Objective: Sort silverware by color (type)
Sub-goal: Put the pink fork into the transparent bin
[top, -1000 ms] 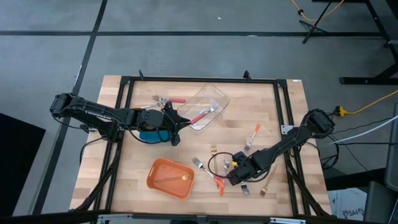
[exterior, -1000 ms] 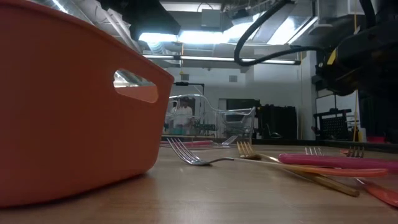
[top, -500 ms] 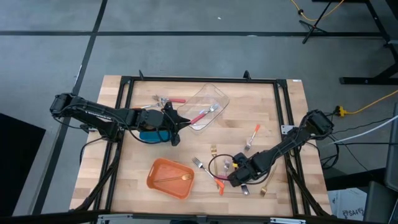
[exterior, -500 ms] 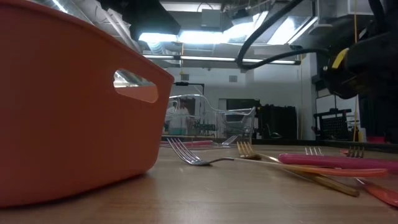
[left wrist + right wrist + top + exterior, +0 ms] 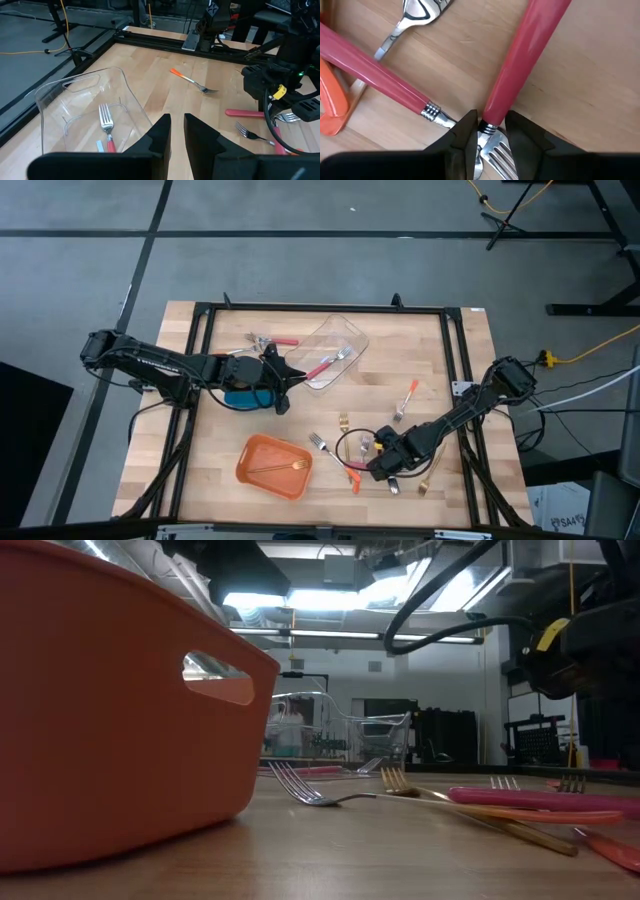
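No readable text in the work area: no labels, brands, numbers or signs on the table, containers, forks or arms. The yellow tag on the far arm's cable in the left wrist view is too small to make out.

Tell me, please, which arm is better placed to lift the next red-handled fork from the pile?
The right. Its gripper is already down in the pile, fingers either side of a red-handled fork at the neck. The left gripper waits far off by the clear container, holding nothing.
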Action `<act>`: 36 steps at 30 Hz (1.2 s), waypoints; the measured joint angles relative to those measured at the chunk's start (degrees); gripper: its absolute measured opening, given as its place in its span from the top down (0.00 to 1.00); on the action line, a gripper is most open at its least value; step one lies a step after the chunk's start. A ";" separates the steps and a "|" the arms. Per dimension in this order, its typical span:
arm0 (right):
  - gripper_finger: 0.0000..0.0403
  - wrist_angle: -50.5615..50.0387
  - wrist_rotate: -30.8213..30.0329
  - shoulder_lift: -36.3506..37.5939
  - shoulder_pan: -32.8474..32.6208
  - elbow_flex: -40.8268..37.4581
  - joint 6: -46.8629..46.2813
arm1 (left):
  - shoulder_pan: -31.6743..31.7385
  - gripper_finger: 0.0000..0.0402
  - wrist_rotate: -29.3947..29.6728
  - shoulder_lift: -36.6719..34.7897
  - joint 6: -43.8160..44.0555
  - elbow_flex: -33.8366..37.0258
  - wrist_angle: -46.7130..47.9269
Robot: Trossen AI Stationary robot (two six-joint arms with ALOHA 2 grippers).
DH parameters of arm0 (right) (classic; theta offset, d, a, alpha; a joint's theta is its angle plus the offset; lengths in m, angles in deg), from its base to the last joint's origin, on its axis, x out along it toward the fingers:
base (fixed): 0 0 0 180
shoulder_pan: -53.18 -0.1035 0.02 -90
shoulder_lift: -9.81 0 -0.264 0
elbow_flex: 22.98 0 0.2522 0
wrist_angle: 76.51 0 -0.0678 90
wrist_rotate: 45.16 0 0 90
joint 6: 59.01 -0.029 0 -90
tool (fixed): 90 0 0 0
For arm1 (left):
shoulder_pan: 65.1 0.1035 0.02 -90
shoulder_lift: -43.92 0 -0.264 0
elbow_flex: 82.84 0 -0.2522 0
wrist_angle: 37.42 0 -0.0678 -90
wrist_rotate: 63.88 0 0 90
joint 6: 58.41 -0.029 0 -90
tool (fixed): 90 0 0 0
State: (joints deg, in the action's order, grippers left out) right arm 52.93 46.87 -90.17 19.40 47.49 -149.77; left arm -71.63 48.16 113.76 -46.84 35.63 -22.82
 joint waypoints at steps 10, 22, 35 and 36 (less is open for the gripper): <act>0.75 -0.08 -0.91 0.00 0.00 0.00 0.59 | 0.00 0.88 -0.02 0.00 0.00 0.00 0.00; 0.96 -0.26 -1.17 0.02 0.00 0.04 0.59 | 0.00 0.88 -0.02 0.00 0.00 0.00 0.00; 0.98 0.00 -2.46 0.02 0.00 0.04 1.27 | 0.00 0.88 -0.02 0.00 0.00 0.00 -0.01; 0.98 0.00 -2.47 0.02 0.00 0.04 1.29 | 0.00 0.88 -0.02 0.00 -0.01 0.00 0.00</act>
State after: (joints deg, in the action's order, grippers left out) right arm 52.93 44.40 -90.15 19.40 47.53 -148.49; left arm -71.63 48.14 113.76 -46.85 35.63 -22.82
